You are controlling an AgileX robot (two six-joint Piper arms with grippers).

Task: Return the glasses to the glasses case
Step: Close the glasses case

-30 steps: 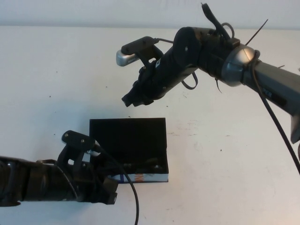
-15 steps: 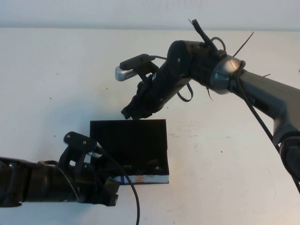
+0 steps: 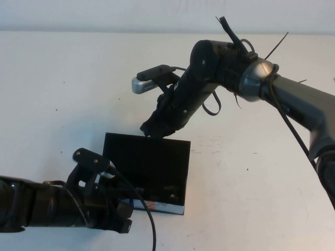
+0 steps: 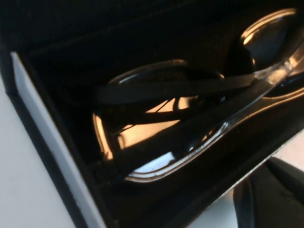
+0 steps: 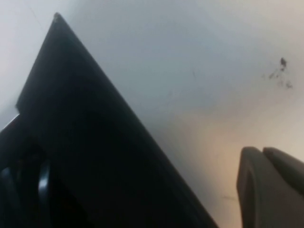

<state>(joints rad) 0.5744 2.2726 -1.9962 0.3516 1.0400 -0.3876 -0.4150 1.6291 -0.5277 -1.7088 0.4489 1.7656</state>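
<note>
Right tool [image 3: 153, 127] lowered onto lid [image 3: 149, 162]; left tool [image 3: 112, 209] beside case [image 3: 157, 206].

Flat, matte white tabletop [image 3: 63, 94] across nearly the whole high view, evenly and softly lit. Along the far edge, a pale grey-white strip of wall [image 3: 104, 13], meeting the table in a straight, slightly blurred line. Scattered over the surface, small dark specks [image 3: 214, 138], thickest just right of centre. Same white surface close up in the right wrist view, with a cluster of dark scuff marks [image 5: 280, 71] and a warmer, creamier cast lower down. Shadows faint and diffuse only.
</note>
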